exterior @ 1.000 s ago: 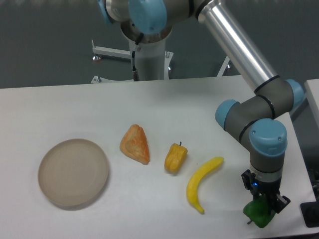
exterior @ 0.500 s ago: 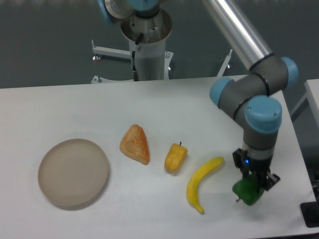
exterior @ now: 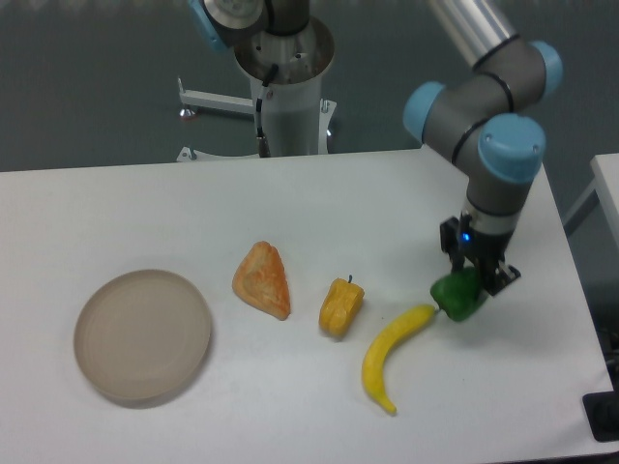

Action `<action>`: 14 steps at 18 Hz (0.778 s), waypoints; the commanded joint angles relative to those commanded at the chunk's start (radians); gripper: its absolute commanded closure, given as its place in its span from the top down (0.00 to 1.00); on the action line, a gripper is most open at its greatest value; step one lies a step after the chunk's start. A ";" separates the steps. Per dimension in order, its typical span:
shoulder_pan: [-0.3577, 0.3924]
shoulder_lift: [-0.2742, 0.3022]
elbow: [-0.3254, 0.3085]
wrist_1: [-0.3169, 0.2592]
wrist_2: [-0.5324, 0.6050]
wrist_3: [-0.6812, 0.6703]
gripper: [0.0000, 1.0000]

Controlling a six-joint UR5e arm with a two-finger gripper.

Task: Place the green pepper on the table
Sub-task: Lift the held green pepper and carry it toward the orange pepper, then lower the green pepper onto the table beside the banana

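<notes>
since a second ago the arm has carried the green pepper [exterior: 458,296] up and left from the desk's [exterior: 145,203] near right corner. jaws [exterior: 476,275] clamped on it, just beside the banana's [exterior: 391,354] upper tip. no writing is legible.

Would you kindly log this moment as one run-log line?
phase: carrying | tool: shut on green pepper | pepper: beside banana tip, contact with table unclear | release: not yet

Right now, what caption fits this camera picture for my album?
The claw holds the green pepper beside the banana's tip, over the white table.
</notes>
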 joint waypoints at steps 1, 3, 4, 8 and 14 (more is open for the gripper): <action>0.000 0.017 -0.028 0.000 -0.006 -0.012 0.38; 0.003 0.046 -0.084 -0.002 -0.031 -0.028 0.38; 0.005 0.051 -0.103 -0.018 -0.055 -0.060 0.38; 0.029 0.072 -0.176 -0.061 -0.132 -0.181 0.38; 0.038 0.075 -0.186 -0.066 -0.150 -0.202 0.38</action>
